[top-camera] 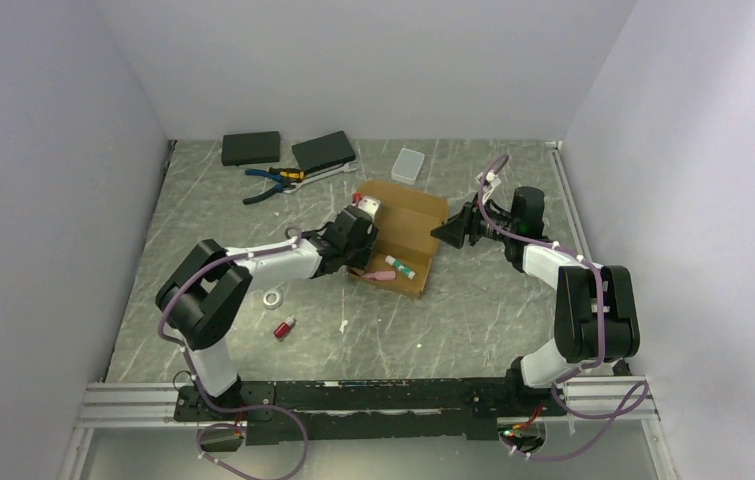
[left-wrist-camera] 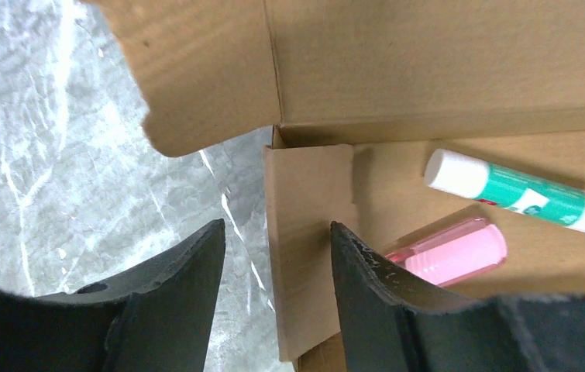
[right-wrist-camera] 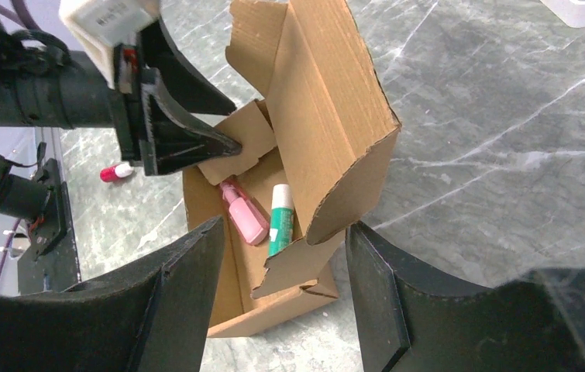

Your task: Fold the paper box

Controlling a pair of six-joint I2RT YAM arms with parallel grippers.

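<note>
Box point(top-camera: 408, 215) sits mid-table point(top-camera: 483, 310), half-formed, its lid point(right-wrist-camera: 328, 101) raised, with a glue stick point(left-wrist-camera: 517, 191) and a pink tube point(left-wrist-camera: 452, 252) lying inside. The left gripper point(left-wrist-camera: 275, 226) is open, its fingers astride a small side flap point(left-wrist-camera: 304, 256), one inside the box and one outside. The right gripper point(right-wrist-camera: 283, 225), also open, faces the lid's right edge, whose curved ear shows between its spread fingers.

My fingers point(left-wrist-camera: 382, 302) are black; the paper box point(left-wrist-camera: 444, 70) plain brown; tube point(left-wrist-camera: 452, 252) pink; stick point(left-wrist-camera: 517, 190) green and white; table point(left-wrist-camera: 56, 155) grey, white-veined.
</note>
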